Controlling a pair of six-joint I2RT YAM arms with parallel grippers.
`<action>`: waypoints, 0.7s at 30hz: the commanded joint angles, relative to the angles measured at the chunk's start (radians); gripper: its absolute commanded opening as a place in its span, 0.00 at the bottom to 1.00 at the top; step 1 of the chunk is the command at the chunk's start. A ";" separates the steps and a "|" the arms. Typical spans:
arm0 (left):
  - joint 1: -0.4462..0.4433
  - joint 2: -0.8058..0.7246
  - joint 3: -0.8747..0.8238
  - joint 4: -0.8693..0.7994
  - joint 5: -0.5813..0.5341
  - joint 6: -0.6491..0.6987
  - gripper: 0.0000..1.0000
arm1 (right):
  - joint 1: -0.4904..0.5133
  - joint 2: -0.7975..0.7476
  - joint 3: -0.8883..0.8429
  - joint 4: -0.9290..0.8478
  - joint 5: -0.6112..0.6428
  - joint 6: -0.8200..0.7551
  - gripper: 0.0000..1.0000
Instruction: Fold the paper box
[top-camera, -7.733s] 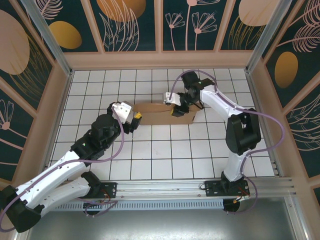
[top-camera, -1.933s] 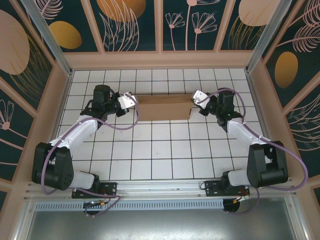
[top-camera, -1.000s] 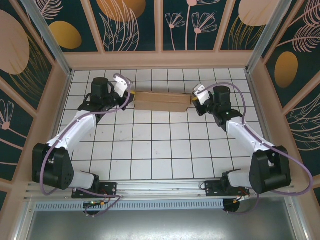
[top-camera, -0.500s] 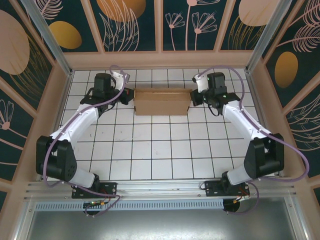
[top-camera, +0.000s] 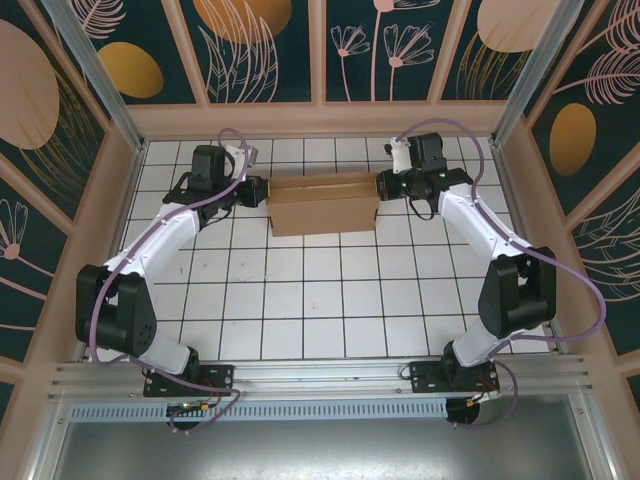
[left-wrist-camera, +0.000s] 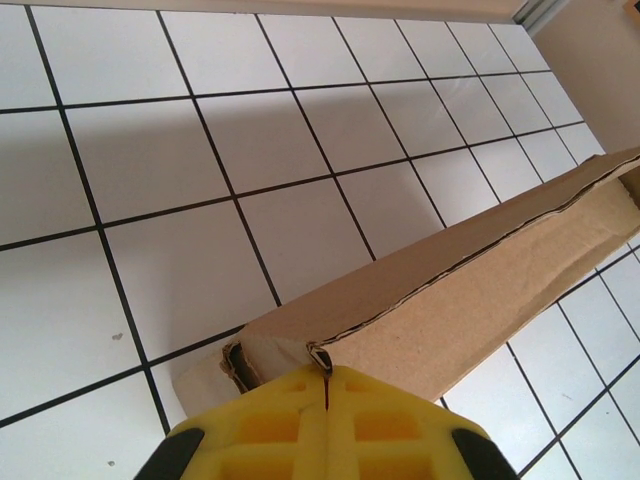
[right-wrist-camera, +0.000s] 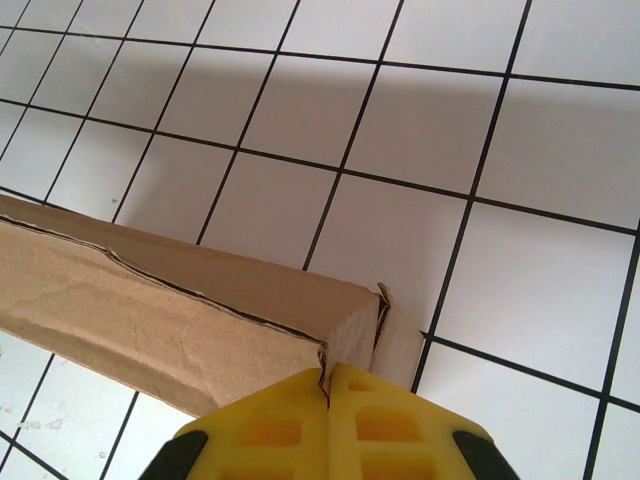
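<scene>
The paper box (top-camera: 322, 205) is a plain brown folded cardboard box lying lengthwise across the far middle of the tiled table. My left gripper (top-camera: 262, 192) is at its left end and my right gripper (top-camera: 381, 185) at its right end. In the left wrist view the yellow fingers (left-wrist-camera: 270, 425) of the left gripper (left-wrist-camera: 326, 372) are shut on a thin cardboard edge at the corner of the box (left-wrist-camera: 480, 290). In the right wrist view the right gripper (right-wrist-camera: 328, 372) pinches the corner edge of the box (right-wrist-camera: 150, 300) the same way.
White tiled floor (top-camera: 320, 300) stretches toward the arm bases. The wooden back wall (top-camera: 320, 120) stands just behind the box, with side walls left and right. A metal rail (top-camera: 320, 375) runs along the near edge.
Both grippers have shifted toward the back wall at the box's ends. The box has turned from a thin skewed strip to a squarer shape with its broad face showing.
</scene>
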 joint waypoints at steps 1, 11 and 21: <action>-0.028 0.019 0.041 -0.007 0.079 -0.020 0.00 | 0.034 0.034 0.036 -0.059 -0.081 0.053 0.00; -0.028 0.024 0.060 -0.036 0.060 -0.019 0.00 | 0.057 0.051 0.027 -0.081 -0.005 0.028 0.00; -0.027 0.032 0.059 -0.049 0.034 -0.034 0.00 | 0.128 0.038 -0.025 -0.074 0.209 -0.033 0.00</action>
